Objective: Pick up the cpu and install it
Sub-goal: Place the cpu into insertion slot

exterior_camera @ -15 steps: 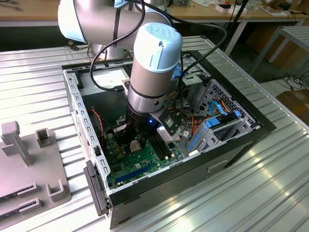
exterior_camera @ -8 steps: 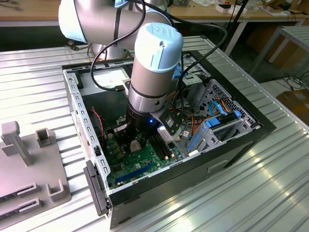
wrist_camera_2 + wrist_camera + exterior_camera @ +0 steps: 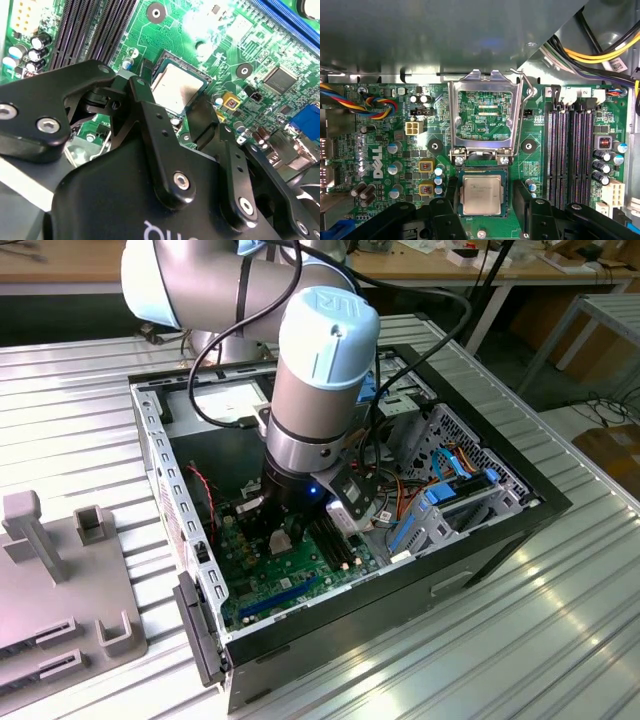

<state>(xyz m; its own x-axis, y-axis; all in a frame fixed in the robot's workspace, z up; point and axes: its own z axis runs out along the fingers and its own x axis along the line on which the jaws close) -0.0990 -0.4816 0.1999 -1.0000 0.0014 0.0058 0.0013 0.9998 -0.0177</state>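
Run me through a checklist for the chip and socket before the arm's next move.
1. The chip lies flat inside the socket: ok.
2. The chip's corner marks match the socket: cannot tell.
3. The socket lid is swung up, off the chip: ok.
4. The gripper is open, fingers astride the chip with gaps: ok.
5. The latch lever is released: ok.

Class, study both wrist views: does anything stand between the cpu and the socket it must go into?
Nothing visible does. The socket's metal frame is swung up and clear of the opening, and the cpu lies squarely at the socket opening, directly below the tool.
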